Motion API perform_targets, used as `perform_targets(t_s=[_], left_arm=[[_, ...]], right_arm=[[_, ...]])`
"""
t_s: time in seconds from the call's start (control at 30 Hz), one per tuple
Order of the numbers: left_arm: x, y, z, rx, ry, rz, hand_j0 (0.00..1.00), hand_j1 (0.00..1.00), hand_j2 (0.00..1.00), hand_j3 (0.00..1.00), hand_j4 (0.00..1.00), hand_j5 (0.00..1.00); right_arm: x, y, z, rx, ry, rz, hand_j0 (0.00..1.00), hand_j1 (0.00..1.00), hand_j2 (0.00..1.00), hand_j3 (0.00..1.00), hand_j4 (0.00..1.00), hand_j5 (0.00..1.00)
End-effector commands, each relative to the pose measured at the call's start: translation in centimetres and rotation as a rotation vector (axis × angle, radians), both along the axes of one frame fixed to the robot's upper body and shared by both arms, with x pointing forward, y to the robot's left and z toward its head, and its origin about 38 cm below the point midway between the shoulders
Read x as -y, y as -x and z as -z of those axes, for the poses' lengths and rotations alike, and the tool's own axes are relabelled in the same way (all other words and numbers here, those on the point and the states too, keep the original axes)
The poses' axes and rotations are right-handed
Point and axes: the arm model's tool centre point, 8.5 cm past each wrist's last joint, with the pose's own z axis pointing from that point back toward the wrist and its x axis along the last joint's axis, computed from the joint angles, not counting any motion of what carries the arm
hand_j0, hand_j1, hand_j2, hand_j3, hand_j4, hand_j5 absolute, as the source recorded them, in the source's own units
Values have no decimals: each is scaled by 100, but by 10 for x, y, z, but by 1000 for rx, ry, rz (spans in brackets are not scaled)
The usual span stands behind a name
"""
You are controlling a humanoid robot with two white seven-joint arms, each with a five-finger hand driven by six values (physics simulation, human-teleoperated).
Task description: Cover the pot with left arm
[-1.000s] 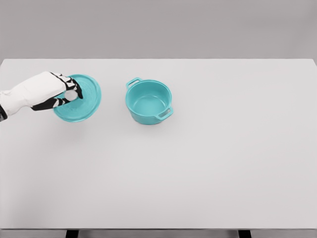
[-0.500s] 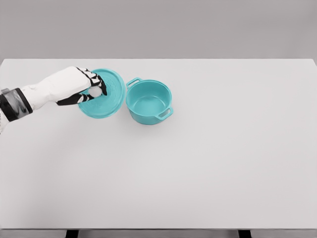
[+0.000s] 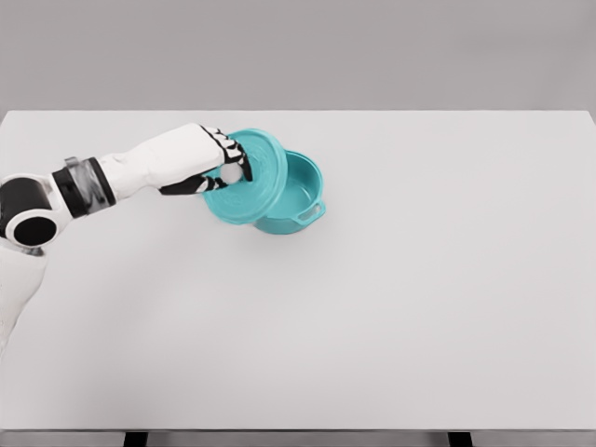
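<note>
Head view — white table [image 3: 419, 307], grey wall [image 3: 372, 47]

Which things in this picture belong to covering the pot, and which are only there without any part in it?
Belong to the job:
- round teal lid, held by its white knob
- teal two-handled pot, partly overlapped by the lid
- left hand, grasping the lid

Just there:
- white table, which only carries the pot; nothing else lies on it

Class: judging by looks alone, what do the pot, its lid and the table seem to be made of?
Pot and lid: uniform teal, matte, perhaps enamelled metal or plastic. The render leaves it open. Table: plain white, smooth, no grain, maybe laminate.
</note>
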Motion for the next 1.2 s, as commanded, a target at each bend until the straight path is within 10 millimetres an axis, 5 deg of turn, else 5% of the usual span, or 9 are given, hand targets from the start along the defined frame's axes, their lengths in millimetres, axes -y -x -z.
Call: perform_targets(t_s=[0.0, 0.5, 1.17], left_arm=[[6, -3, 7, -21, 8, -1, 53, 53, 53, 53, 53, 53], [37, -26, 13, -50, 14, 13, 53, 53, 53, 53, 53, 53], [47, -34, 23, -76, 10, 3, 55, 55, 55, 55, 55, 55]], right_arm=[[0, 0, 0, 1, 0, 0, 100, 100, 100, 100, 100, 100], [0, -1, 0, 3, 0, 0, 100, 100, 100, 100, 100, 100], [0, 0, 0, 0, 0, 0, 100, 100, 100, 100, 100, 100]])
